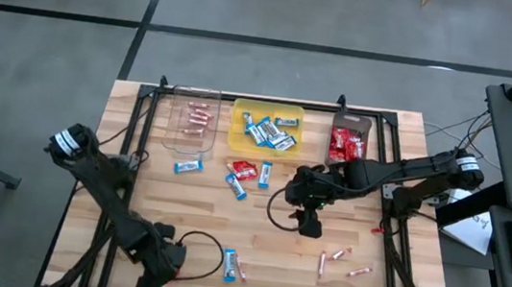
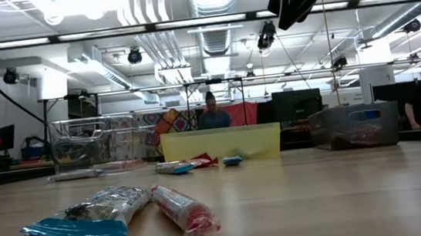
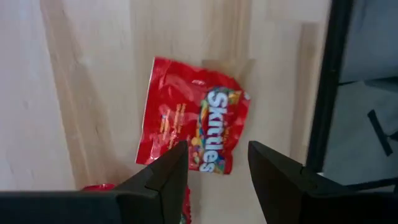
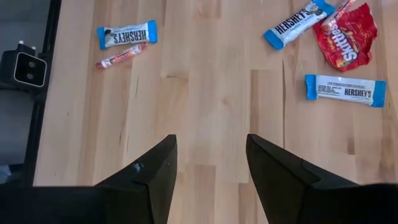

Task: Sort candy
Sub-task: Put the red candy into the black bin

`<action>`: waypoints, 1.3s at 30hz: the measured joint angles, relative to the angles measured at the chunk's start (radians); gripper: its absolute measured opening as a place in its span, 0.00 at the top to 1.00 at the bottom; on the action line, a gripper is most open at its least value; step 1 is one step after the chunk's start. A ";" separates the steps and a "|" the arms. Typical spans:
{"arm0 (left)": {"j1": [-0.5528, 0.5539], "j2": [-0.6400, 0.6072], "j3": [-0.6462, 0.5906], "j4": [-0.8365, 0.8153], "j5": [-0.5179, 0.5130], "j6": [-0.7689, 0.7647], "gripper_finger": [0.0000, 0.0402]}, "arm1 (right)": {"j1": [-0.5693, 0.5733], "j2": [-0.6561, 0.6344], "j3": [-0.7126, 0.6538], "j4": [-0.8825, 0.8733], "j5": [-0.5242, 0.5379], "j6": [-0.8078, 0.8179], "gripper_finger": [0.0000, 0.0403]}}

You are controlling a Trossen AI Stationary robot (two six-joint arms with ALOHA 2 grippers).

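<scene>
Fingers of both arms are seen released, with nothing grasped between them. The left fingers (image 3: 163,180) are held apart above a red packet (image 3: 193,121), which lies flat on the counter (image 1: 209,220) close to its near edge, towards the left corner. The packet is seen through the gap of the fingers, and whether it is touched cannot be told. The right fingers (image 4: 149,174) are spread over bare wood around the middle of the counter, a little towards the right edge.

Three trays are placed in a row along the far edge: a clear tray (image 1: 172,134) on the left with thin pinkish sticks (image 1: 199,118) in it, a yellow tray (image 1: 237,122) in the middle with blue-and-white bars (image 1: 267,133) in it, and a dark tray (image 1: 362,125) on the right with red packets (image 1: 341,145) in it.

More candy is spread loose on the counter. In front of the clear tray one blue-and-white bar (image 1: 188,166) is found. In front of the yellow tray another red packet (image 1: 241,169) lies with two bars just beside it. Near the near edge, right of the left fingers, a bar (image 1: 232,264) and a stick (image 2: 184,209) lie side by side. Three more sticks (image 1: 342,255) are scattered towards the near right corner.
</scene>
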 joint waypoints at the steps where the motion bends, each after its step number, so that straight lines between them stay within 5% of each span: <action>1: -0.004 0.007 0.000 0.000 -0.006 -0.008 0.62 | 0.000 0.000 0.000 0.000 0.000 0.000 0.55; 16: -0.005 0.090 -0.008 0.001 -0.035 -0.036 0.65 | 0.000 0.000 0.000 0.000 0.000 0.000 0.55; 26: -0.006 0.118 -0.006 0.005 -0.032 -0.010 0.80 | 0.000 0.000 0.000 0.004 0.000 -0.007 0.55; 32: -0.006 0.112 -0.008 0.000 -0.045 0.025 0.97 | 0.000 0.000 0.000 0.005 0.000 -0.007 0.55; 39: -0.006 0.094 -0.006 -0.022 -0.103 0.025 0.99 | 0.002 0.000 -0.035 0.088 0.000 -0.014 0.55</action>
